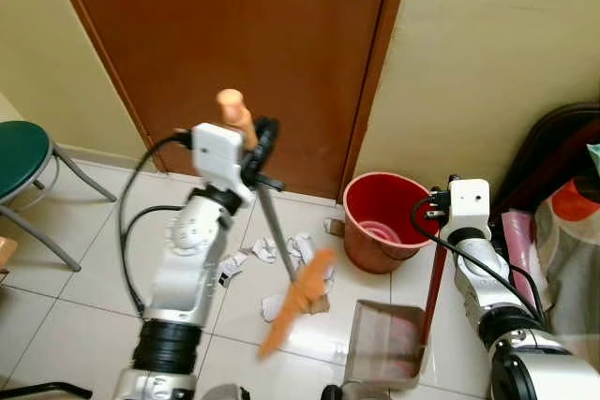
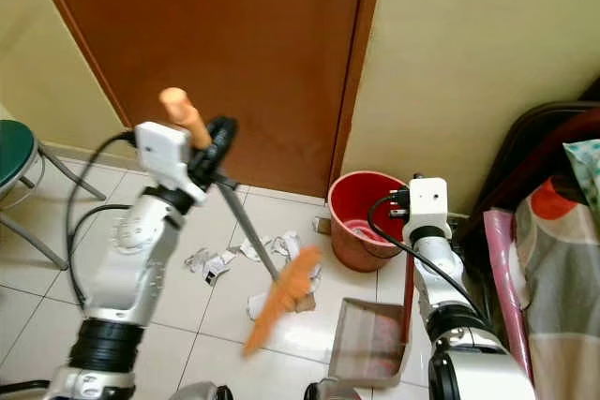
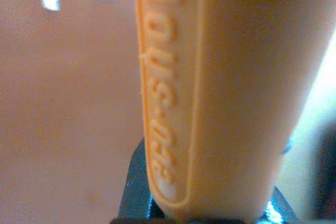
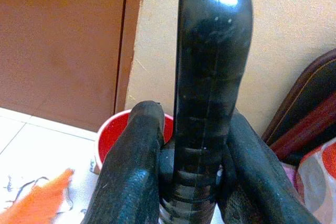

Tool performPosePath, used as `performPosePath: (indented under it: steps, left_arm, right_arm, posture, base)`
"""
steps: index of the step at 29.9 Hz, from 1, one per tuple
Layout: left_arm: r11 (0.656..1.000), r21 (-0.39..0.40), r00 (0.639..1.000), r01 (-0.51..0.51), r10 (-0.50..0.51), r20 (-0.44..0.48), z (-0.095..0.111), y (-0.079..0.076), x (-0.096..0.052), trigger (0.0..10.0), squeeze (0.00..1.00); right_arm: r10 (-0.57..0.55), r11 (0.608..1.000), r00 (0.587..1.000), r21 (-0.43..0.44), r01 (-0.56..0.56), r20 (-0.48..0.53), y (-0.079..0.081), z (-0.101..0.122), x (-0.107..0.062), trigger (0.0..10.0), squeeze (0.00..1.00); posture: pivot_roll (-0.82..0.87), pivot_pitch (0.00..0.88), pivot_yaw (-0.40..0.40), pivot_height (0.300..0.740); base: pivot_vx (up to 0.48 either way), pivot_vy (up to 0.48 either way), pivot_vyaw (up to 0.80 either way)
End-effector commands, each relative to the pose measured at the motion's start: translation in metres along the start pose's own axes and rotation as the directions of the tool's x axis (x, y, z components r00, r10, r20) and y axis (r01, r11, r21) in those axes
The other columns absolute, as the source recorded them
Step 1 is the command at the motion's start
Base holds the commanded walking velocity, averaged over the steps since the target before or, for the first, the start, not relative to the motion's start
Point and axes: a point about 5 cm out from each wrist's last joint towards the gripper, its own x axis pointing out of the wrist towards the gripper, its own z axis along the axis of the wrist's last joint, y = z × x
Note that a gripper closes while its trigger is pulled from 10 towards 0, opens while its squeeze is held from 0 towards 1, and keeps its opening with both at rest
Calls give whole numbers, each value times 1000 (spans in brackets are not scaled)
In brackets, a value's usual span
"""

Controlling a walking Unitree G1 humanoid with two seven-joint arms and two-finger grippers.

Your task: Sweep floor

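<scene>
The orange broom stands tilted over the white tiled floor, its orange bristle head low at about the 6 o'clock side of the head view, blurred, and its grey shaft rising toward 11 o'clock to an orange handle end. The left gripper is clamped on the upper part of that handle — the left wrist view shows the moulded orange grip pressed close against the lens. Torn scraps of white paper lie scattered on the tiles just beside and behind the bristles, in front of the brown wooden door. At about 4 o'clock from the bristles sits a grey dustpan, its tray resting on the floor, with a dark red upright handle. The right gripper is closed around the black top of that handle, both fingers pressed against it on either side. A red bucket stands on the floor near the door frame, at about 1 o'clock from the dustpan, just beside the cream wall. A green-seated stool on grey legs sits at 9 o'clock — well apart from the broom. Patterned fabric and a dark curved frame occupy the 3 o'clock edge.
</scene>
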Motion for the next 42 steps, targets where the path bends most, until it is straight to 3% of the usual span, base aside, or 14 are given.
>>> performPosePath:
  steps: [1,6,13,18,23,26,28,31,34,36,37,38,41,42]
  left_arm:
    - [999,-20,998,-42,42,42,14,9,-6,10000,0]
    - [994,17,993,-112,112,-25,0,25,-23,10000,0]
    - [994,29,982,-103,106,-156,-33,18,-39,10000,0]
    - [993,39,975,-111,117,-187,-40,16,-40,10000,0]
    - [987,112,951,-119,146,-273,-60,17,-37,10000,0]
    - [976,151,938,-156,194,-286,-66,19,-24,10000,0]
    - [980,126,944,-152,182,-275,-66,14,-16,10000,0]
    - [990,116,953,-80,110,-282,-75,-9,4,10000,0]
    - [986,158,956,-45,88,-279,-78,-22,14,10000,0]
    - [989,142,958,-34,72,-277,-79,-28,17,10000,0]
    - [993,119,959,-15,48,-281,-81,-35,20,10000,0]
    - [995,33,946,91,-76,-314,-88,-64,25,10000,0]
    - [984,-16,931,178,-174,-322,-90,-86,27,10000,0]
    - [984,-16,931,178,-174,-322,-90,-86,27,10000,0]
  right_arm:
    - [-3,1000,1000,-24,4,29,-8,9,4,10000,0]
    - [4,1000,999,-17,-3,46,-5,18,10,10000,0]
    - [27,999,998,24,-29,58,10,25,14,10000,0]
    - [39,999,997,26,-40,64,14,25,14,10000,0]
    - [46,999,997,22,-47,63,18,22,12,10000,0]
    - [42,999,998,19,-43,56,16,19,10,10000,0]
    - [40,999,998,19,-41,52,15,17,9,10000,0]
    - [34,999,999,24,-35,41,16,13,7,10000,0]
    - [34,999,999,25,-35,41,18,12,6,10000,0]
    - [34,999,999,26,-35,41,18,11,6,10000,0]
    - [34,999,999,27,-35,41,19,11,5,10000,0]
    - [35,999,999,28,-36,40,20,9,4,10000,0]
    - [35,999,999,28,-36,41,20,8,3,10000,0]
    - [35,999,999,28,-36,41,20,8,3,10000,0]
  posture:
    - [5,116,-37,740]
    - [9,119,-45,740]
    - [5,97,-48,740]
    - [0,84,-41,740]
    - [-3,88,-32,740]
    - [-4,101,-30,740]
    - [-2,107,-30,740]
    - [-4,119,-29,740]
    - [-9,121,-26,740]
    - [-9,121,-26,740]
    - [-9,121,-26,740]
    - [-9,121,-26,740]
    - [-9,121,-26,740]
    - [-9,121,-26,740]
  base:
    - [0,0,0]
    - [0,0,0]
    - [0,0,0]
    - [0,0,0]
    - [0,0,0]
    - [0,0,0]
    - [0,0,0]
    - [0,0,0]
    - [0,0,0]
    - [0,0,0]
    - [0,0,0]
    - [0,0,0]
    - [0,0,0]
    - [0,0,0]
